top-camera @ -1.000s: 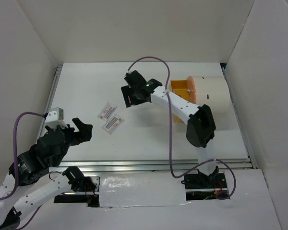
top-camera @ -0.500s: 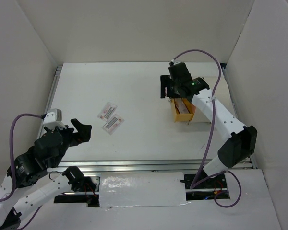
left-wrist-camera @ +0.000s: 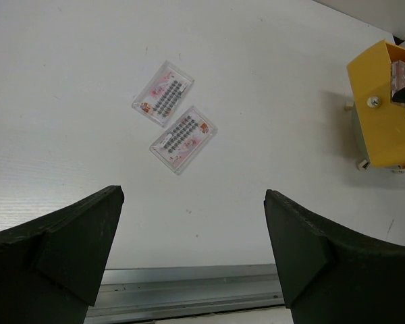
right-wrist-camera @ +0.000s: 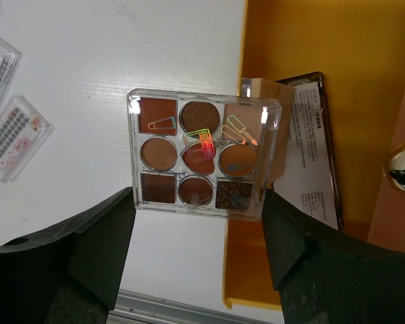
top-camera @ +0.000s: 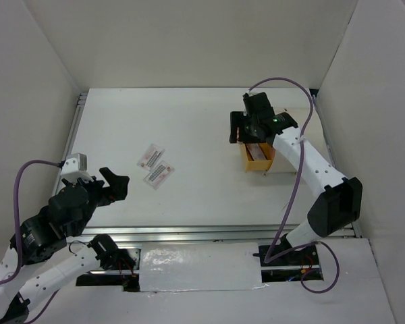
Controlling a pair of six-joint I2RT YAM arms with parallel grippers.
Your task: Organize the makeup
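A clear eyeshadow palette (right-wrist-camera: 201,160) with brown pans sits between the fingers of my right gripper (right-wrist-camera: 199,202), which is shut on its two sides. It hangs over the left rim of the orange drawer (right-wrist-camera: 304,61). Inside the drawer lies a flat item with a white printed face (right-wrist-camera: 310,169). Two white pink-printed packets (left-wrist-camera: 163,102) (left-wrist-camera: 182,138) lie side by side on the table; from above they show as packets (top-camera: 151,156) (top-camera: 158,175). My left gripper (left-wrist-camera: 192,196) is open and holds nothing, near the front edge, apart from the packets.
The orange drawer (top-camera: 256,160) stands at the right of the white table under my right gripper (top-camera: 237,131). A metal rail (top-camera: 223,233) runs along the front edge. White walls close in the table on three sides. My left gripper (top-camera: 115,183) hovers at the front left.
My right arm swung from mid-table to the right and now holds the palette over the orange drawer. The white cylinder seen a second ago still shows, partly hidden behind my right arm. The left arm stayed put.
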